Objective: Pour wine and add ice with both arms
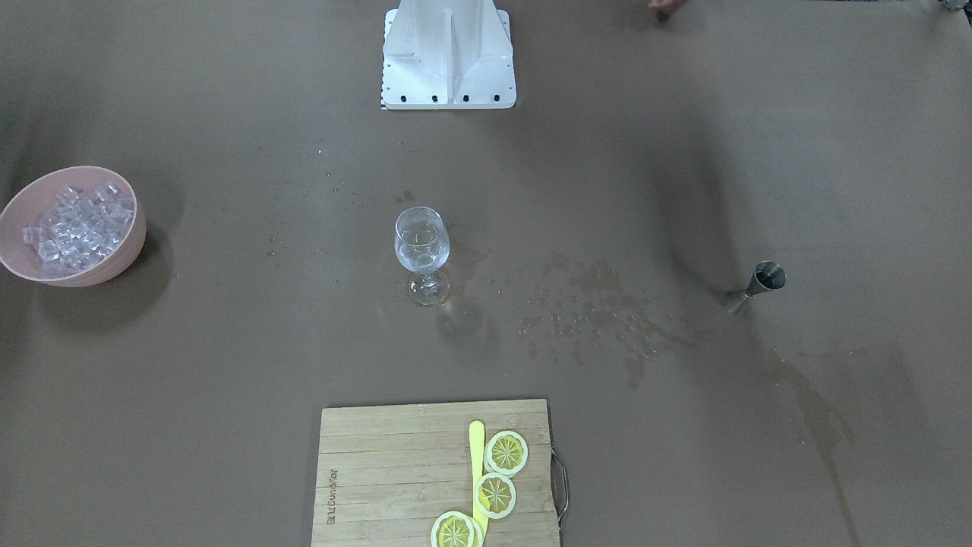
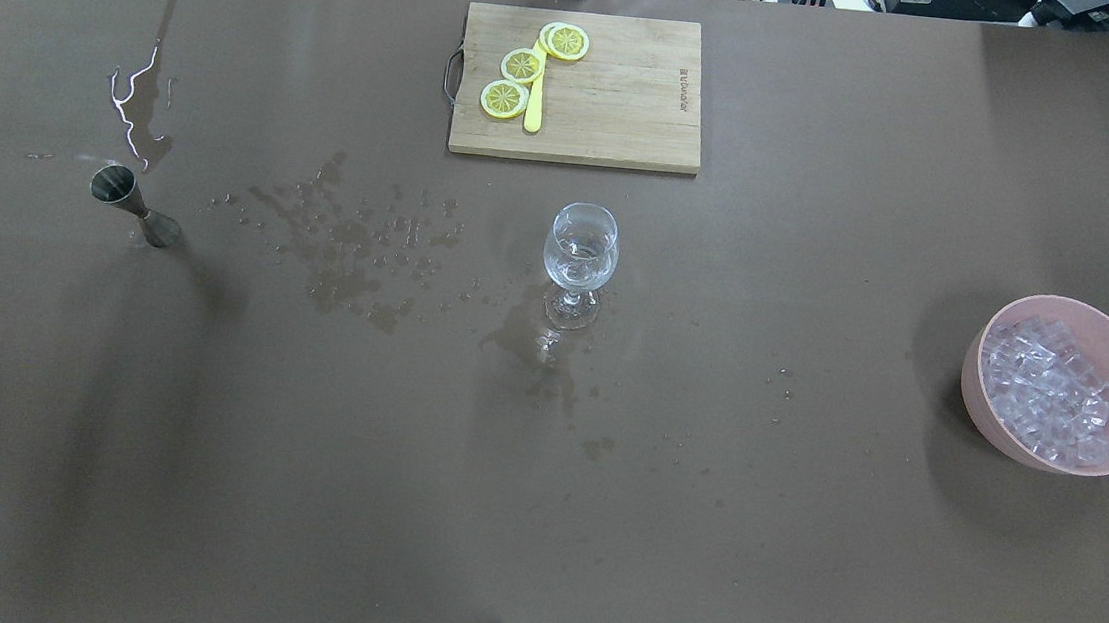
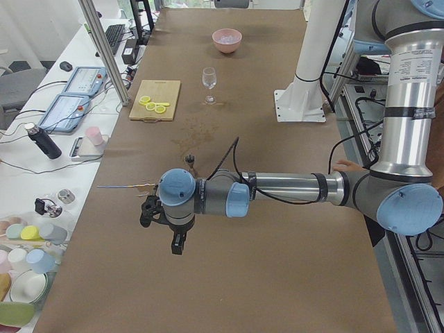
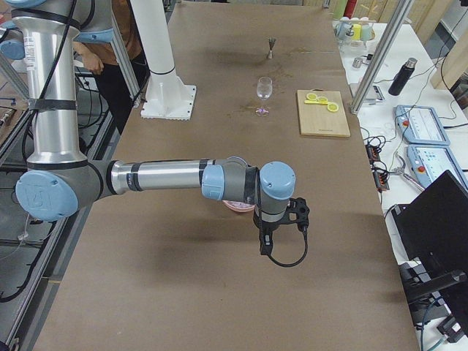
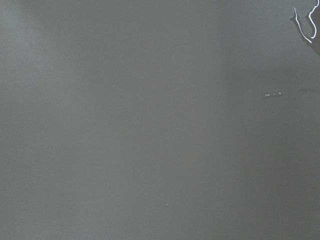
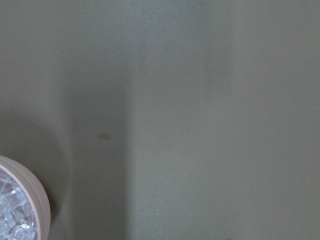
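A clear stemmed glass (image 1: pixel 421 243) (image 2: pixel 580 249) stands mid-table. The ice (image 1: pixel 76 228) (image 2: pixel 1044 395) fills a pink bowl (image 1: pixel 102 273) (image 2: pixel 986 430) on my right side; its rim (image 6: pixel 42 200) cuts into the right wrist view's lower left corner. A steel jigger (image 1: pixel 755 287) (image 2: pixel 134 205) stands on my left side; no wine shows. My left gripper (image 3: pixel 178 243) hangs above bare table short of the jigger. My right gripper (image 4: pixel 265 243) hovers next to the bowl. Both arms show only in the side views, so I cannot tell either gripper's state.
A wooden board (image 2: pixel 622 117) with lemon slices (image 2: pixel 522 65) and a yellow knife lies at the far edge. Wet patches (image 2: pixel 350 243) spread between jigger and glass. The white base (image 1: pixel 448 57) stands at my edge. A person (image 4: pixel 110 44) stands beside it.
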`<state>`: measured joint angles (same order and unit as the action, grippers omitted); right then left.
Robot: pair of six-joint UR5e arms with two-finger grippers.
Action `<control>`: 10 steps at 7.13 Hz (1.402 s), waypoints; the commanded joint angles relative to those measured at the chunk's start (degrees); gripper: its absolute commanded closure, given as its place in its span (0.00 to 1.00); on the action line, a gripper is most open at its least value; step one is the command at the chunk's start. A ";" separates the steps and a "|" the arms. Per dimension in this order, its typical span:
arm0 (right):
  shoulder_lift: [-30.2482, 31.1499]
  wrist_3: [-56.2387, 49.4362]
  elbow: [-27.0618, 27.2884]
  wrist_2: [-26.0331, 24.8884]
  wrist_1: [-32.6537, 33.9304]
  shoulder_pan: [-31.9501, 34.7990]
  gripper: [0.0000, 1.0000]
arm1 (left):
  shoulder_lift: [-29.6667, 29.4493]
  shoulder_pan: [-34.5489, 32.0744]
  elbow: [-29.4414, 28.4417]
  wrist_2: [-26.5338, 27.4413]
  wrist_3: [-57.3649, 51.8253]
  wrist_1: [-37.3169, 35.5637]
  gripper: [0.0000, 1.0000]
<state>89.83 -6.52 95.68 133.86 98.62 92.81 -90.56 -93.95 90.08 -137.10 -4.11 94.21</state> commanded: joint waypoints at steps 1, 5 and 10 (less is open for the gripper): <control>-0.18 0.01 0.03 -0.01 0.00 0.00 0.00 | -0.05 0.00 0.01 -0.01 -0.10 -0.08 0.01; -0.27 0.01 0.03 -0.01 0.00 0.00 0.00 | 0.47 0.00 -0.08 -0.44 -0.02 -0.08 0.01; -0.44 0.01 0.21 -0.01 0.00 0.00 0.00 | 0.30 0.00 1.59 -0.62 -0.19 0.98 0.01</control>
<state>89.47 -6.50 95.85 133.86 98.61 92.81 -90.37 -93.95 91.38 -137.69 -4.23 95.10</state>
